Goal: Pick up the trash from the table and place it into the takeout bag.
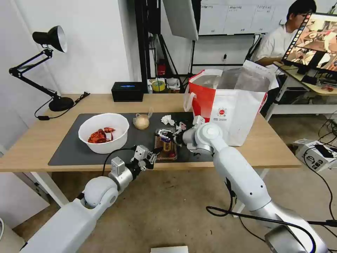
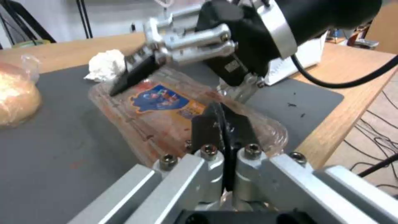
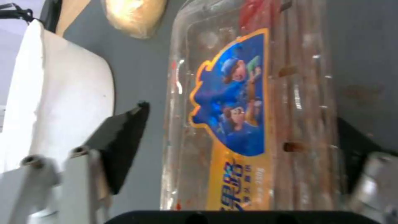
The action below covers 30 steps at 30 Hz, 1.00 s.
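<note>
Left gripper (image 2: 224,124): sitting nearest the camera in the left wrist view, its two black pads pressed together with nothing between them, and hovering at the near end of the clear tray by the front edge of the mat.
Right gripper (image 3: 244,137): hanging directly over the tray, jaws spread wide, one black finger (image 3: 120,146) standing off each long side, so the tray is lying between them and not yet being gripped.
Clear tray (image 1: 166,146): lying flat on the dark mat (image 1: 70,147), its long axis running from the table's front edge toward the back; the right gripper is straddling it across the short width.
Nearer arm: both are at the tray, but the right one is the one placed to close on it.
Label on tray (image 3: 232,115): showing a blue cartoon sticker with an orange-yellow border; the dark blue characters on the yellow band are not readable to me.
Takeout bag (image 1: 228,105): standing open on the table (image 1: 277,147) to the robot's right of the tray, with a small round red logo whose lettering is too small to read.
Other trash: white bowl (image 1: 103,133) with red scraps, bagged beige ball (image 1: 142,121) and crumpled tissue (image 1: 167,119) are lying on the mat.
</note>
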Motion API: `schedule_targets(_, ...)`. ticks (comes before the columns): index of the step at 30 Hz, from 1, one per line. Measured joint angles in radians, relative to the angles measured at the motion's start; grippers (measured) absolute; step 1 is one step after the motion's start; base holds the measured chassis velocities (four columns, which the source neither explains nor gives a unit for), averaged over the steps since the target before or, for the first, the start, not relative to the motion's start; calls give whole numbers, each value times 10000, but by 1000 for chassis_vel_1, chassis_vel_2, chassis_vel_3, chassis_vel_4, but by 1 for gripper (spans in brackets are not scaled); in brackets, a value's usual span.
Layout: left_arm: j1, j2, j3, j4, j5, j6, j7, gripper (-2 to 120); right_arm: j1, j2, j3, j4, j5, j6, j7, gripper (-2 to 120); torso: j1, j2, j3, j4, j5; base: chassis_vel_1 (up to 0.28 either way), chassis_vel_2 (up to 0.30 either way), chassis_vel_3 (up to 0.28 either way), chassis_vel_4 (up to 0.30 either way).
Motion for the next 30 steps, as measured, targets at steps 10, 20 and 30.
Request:
schedule_targets(10, 98, 68, -158, -120, -82, -30, 76, 0, -184, -101, 30, -53, -11, 7, -23, 43, 3, -4, 5, 5, 1, 0, 0, 0, 0)
schedule_targets(20, 413, 134, -472, -301, -116, -56, 80, 0, -363, -152, 76, 11, -38, 9, -183, 7, 14, -13, 12, 19, 5, 0, 0, 0, 0)
schedule_targets(30, 994, 315, -1089, -682, -151, -81, 78, 0, -455, -232, 219, 306, -12, -42, -402, 0, 13, -16, 14, 14, 4, 0, 0, 0, 0)
